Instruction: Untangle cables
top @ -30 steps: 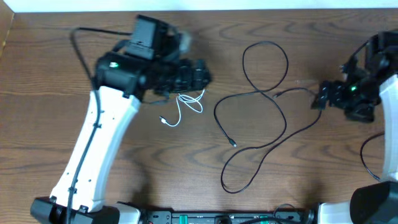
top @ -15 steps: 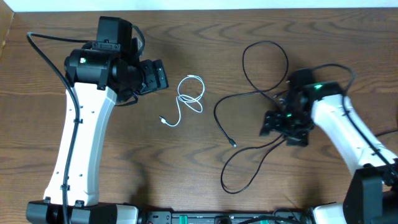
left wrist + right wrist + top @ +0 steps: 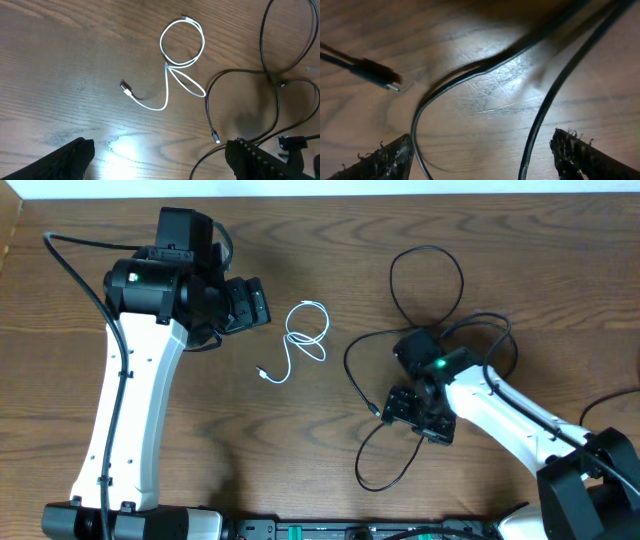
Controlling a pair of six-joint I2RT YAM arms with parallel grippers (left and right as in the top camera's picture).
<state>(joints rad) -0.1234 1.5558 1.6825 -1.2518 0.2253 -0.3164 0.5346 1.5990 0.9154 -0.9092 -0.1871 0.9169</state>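
Both grippers gape wide and empty, left gripper [image 3: 252, 302] near the small-looped white cable [image 3: 167, 85], right gripper [image 3: 480, 155] low over the sprawling, wide-curved black cable [image 3: 485, 66]

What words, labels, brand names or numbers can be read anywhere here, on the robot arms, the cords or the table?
No text can be read in any view.
The white-and-black left arm, the right arm, the thin white cord, the thin black cord and the brown wooden table show no writing.
The dark strip at the bottom edge of the overhead view is too small to read.
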